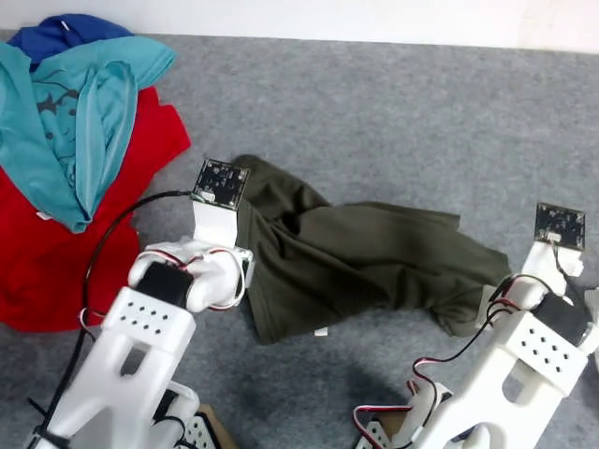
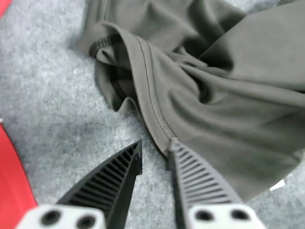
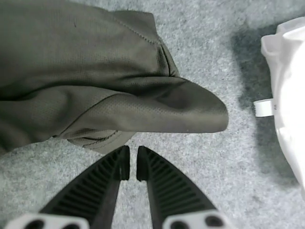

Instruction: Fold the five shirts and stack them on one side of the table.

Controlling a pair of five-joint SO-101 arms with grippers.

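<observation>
An olive shirt [image 1: 356,257] lies crumpled across the middle of the grey table. Its hemmed edge [image 2: 152,105] runs just ahead of my left gripper [image 2: 155,148], which is open by a narrow gap above the felt, one fingertip [image 2: 172,145] at the hem and nothing held. My left arm [image 1: 201,271] stands at the shirt's left end. My right gripper [image 3: 133,164] is shut with nothing in it, just short of the shirt's folded right end [image 3: 190,112]. My right arm [image 1: 552,281] stands at that end.
At the far left lies a pile: a red shirt [image 1: 56,234] underneath, a teal shirt [image 1: 65,122] on it, a blue shirt [image 1: 65,33] behind. A white shirt [image 3: 286,86] lies near the right gripper. Bare grey felt [image 1: 393,112] stretches behind the olive shirt.
</observation>
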